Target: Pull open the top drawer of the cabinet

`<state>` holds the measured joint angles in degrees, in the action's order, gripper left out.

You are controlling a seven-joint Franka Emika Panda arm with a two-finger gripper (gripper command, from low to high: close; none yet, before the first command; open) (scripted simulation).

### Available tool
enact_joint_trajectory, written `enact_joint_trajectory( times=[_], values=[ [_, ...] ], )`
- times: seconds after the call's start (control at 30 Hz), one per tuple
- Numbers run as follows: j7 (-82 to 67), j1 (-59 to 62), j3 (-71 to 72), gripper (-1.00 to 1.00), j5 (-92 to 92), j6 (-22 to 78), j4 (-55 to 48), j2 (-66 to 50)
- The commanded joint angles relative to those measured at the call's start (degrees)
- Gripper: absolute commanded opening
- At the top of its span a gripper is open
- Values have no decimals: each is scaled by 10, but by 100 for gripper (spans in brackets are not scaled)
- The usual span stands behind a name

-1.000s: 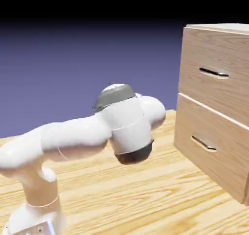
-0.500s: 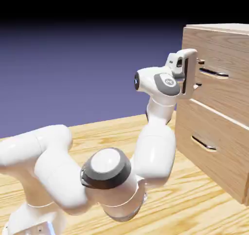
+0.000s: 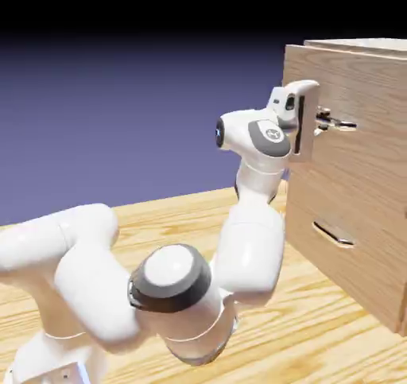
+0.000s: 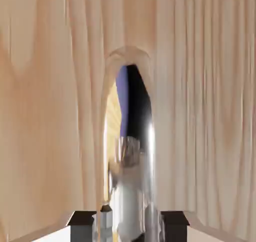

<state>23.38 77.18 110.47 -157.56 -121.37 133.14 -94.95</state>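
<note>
Light wood-grain drawer (image 3: 366,96), flat-fronted, standing slightly proud of the boxy cabinet (image 3: 358,44); slim, glossy metal handle (image 4: 128,161), rounded, mirroring; gripper (image 4: 128,227) closing firmly on handle.

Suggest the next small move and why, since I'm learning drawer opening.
Probably a short straight pull away from the cabinet: the gripper is closed on the handle, and the top drawer already juts slightly.

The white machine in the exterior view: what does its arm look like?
The arm is glossy white, built of rounded segments, with dark grey caps at its joints. Its pincer has two small, blocky dark grey tips.
</note>
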Motion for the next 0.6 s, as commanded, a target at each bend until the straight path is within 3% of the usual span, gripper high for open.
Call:
enact_joint_trajectory(
  times=[0.0,0.43,0.47,0.57],
  values=[
    [3,14,3,-100,2,7,21,-2],
    [6,201,80,-100,101,82,282,-60],
    [6,201,80,100,101,82,282,-60],
    [16,242,107,100,136,76,317,-60]
  ],
)
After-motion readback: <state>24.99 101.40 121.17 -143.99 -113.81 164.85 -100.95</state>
